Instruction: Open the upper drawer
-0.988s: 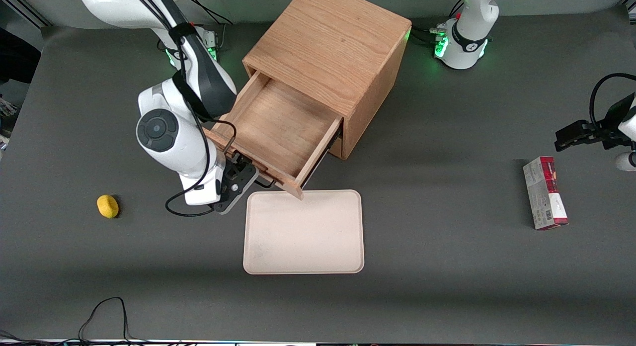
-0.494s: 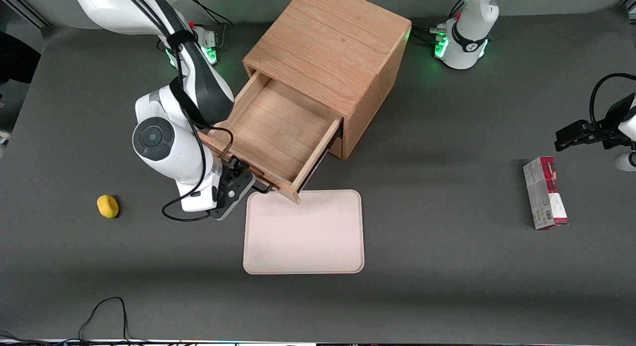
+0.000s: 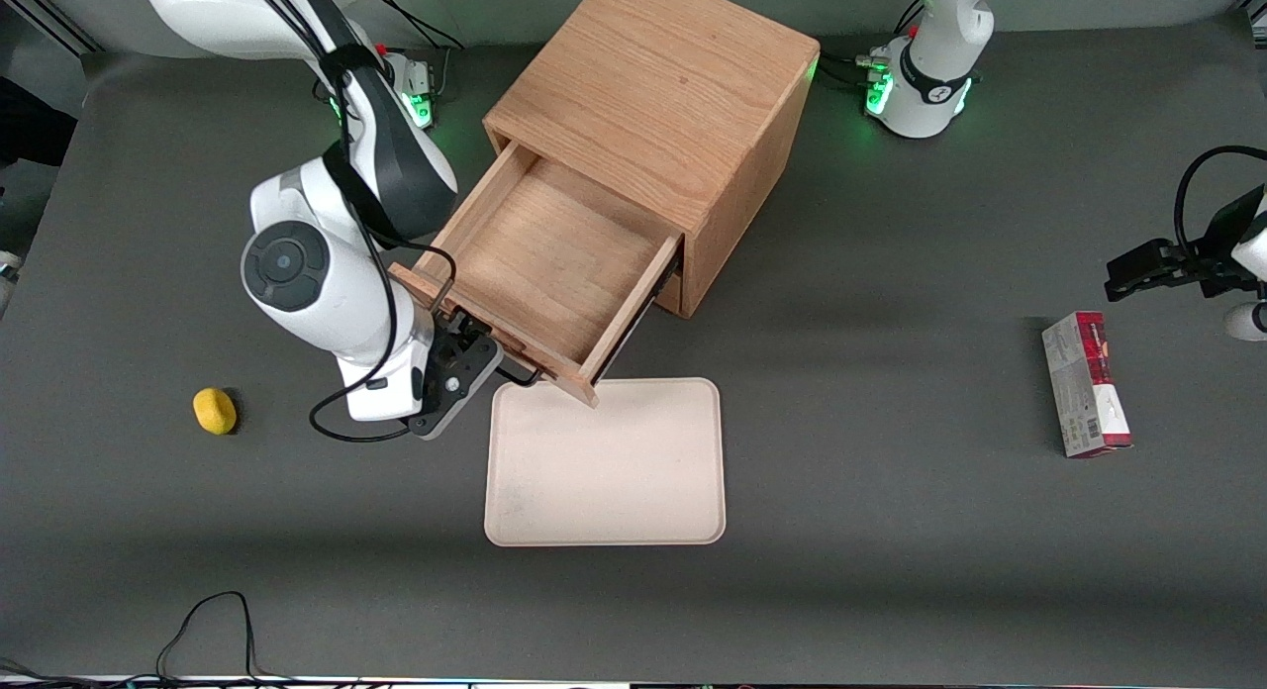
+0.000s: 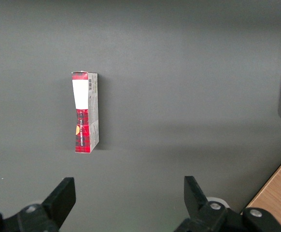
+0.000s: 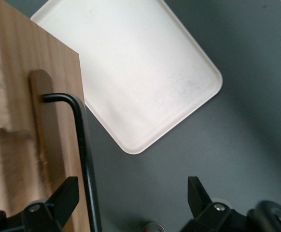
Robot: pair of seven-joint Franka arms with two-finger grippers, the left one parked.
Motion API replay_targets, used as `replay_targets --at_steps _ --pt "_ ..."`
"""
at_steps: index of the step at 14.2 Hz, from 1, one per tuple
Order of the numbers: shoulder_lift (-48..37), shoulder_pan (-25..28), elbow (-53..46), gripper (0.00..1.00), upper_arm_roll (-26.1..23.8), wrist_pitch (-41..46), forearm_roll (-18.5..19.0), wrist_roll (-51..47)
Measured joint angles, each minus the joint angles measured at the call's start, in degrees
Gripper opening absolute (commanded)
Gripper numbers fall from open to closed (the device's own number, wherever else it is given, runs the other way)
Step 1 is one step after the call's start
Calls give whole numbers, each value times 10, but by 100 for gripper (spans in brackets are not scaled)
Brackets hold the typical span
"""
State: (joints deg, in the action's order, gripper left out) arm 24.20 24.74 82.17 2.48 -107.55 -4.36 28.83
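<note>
**Upper drawer pulled out, pincer released at its handle**

The pincer [image 5: 131, 195] hangs just in front of the upper drawer [image 3: 549, 263], its two fingers spread wide apart and gripping nothing. The drawer's dark bar handle [image 5: 85, 150] runs close by one finger [image 5: 58, 198], with no contact that can be made out. In the front view the pincer [image 3: 473, 350] sits at the drawer front, near the corner of the tray [image 3: 604, 461].

The upper drawer stands well out of the wooden cabinet [image 3: 658, 85], its bare inside showing. The cabinet rests near the tabletop [image 3: 871, 531] edge farthest from the front camera, about midway along it. The pale tray lies flat in the middle of the tabletop, nearer the camera than the drawer, whose front corner overhangs the tray's rim.

A small yellow object [image 3: 215, 410] lies toward the working arm's end of the tabletop. A red and white box [image 3: 1085, 384] lies toward the parked arm's end, well apart from the tray.
</note>
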Motion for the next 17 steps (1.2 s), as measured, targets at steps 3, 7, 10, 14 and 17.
replay_targets --at_steps 3,7,10,14,17 --pt "-9 -5 -68 100 15 71 0 -23" --pt "-49 -6 -98 100 28 122 0 -157" --pt "-75 -6 -98 100 58 146 1 -226" --pt "-93 -9 -98 100 122 164 2 -262" --pt "-114 -70 -79 100 117 161 2 -265"
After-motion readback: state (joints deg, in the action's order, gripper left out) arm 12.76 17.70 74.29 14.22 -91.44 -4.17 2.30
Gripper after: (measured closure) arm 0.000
